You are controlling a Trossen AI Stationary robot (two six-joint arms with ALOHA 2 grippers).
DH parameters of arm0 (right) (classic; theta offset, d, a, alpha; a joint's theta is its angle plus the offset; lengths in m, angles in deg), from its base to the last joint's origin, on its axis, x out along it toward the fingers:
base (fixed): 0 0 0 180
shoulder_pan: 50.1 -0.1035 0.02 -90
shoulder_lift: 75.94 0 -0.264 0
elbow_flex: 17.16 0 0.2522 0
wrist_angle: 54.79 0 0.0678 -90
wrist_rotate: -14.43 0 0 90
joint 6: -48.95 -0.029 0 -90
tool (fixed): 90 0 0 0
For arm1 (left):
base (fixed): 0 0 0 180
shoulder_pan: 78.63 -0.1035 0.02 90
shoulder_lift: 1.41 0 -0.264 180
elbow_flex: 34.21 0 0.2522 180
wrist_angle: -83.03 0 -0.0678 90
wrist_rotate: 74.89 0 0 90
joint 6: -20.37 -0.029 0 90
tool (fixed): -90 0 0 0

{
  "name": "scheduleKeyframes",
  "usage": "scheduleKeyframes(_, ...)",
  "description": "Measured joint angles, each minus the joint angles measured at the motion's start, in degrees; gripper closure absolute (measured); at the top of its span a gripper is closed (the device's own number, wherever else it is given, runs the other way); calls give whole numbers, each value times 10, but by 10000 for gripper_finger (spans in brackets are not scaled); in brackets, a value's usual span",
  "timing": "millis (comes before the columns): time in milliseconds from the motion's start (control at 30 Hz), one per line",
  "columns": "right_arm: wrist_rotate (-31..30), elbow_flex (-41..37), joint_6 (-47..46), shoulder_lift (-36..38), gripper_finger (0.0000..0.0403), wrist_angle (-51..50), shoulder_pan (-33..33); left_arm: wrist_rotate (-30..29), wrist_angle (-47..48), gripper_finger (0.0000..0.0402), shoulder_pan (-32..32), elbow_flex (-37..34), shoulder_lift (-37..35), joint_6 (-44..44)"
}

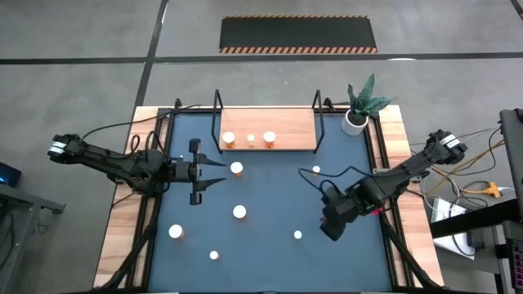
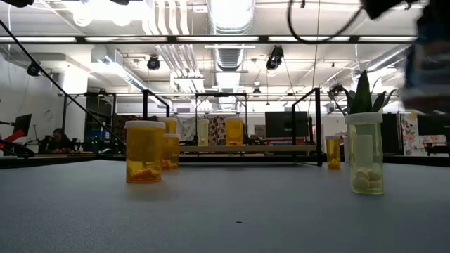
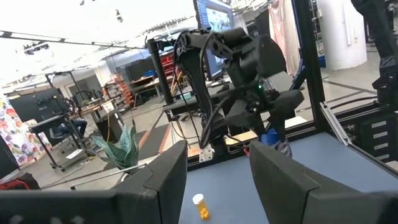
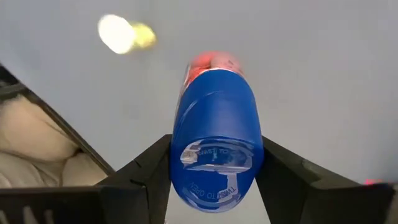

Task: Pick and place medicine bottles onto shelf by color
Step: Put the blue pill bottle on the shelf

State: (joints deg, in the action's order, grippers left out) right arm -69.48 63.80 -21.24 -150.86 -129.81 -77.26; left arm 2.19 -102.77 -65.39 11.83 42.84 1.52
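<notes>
right jaws clamp blue bottle [image 4: 216, 143] | left jaws apart | plant pot [image 1: 354, 121] near shelf [image 1: 270, 129]

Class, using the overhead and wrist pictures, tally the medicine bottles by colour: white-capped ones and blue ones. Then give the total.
White-capped bottles: 9
Blue bottle: 1
Total: 10

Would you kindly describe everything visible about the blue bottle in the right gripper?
The blue bottle is a small round cylinder of glossy, plastic-looking material, with embossed lettering on its near end and something red showing at its far end. The right gripper is shut on it, one dark finger on each side. It hangs clear above the dark-blue mat, over the table's right half.
</notes>
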Motion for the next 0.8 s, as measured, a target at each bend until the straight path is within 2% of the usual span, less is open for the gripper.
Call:
scheduleKeyframes(167, -1, 82, 115, -65, 222, -17, 35, 0, 0, 244, 0, 0, 0, 0)
scheduleKeyframes(533, -4, 335, 461, -237, 222, -171, 129, 0, -2, 244, 0, 0, 0, 0)
scheduleKeyframes(800, -36, 473, 677, -314, 222, -242, 218, 0, -2, 244, 0, 0, 0, 0)
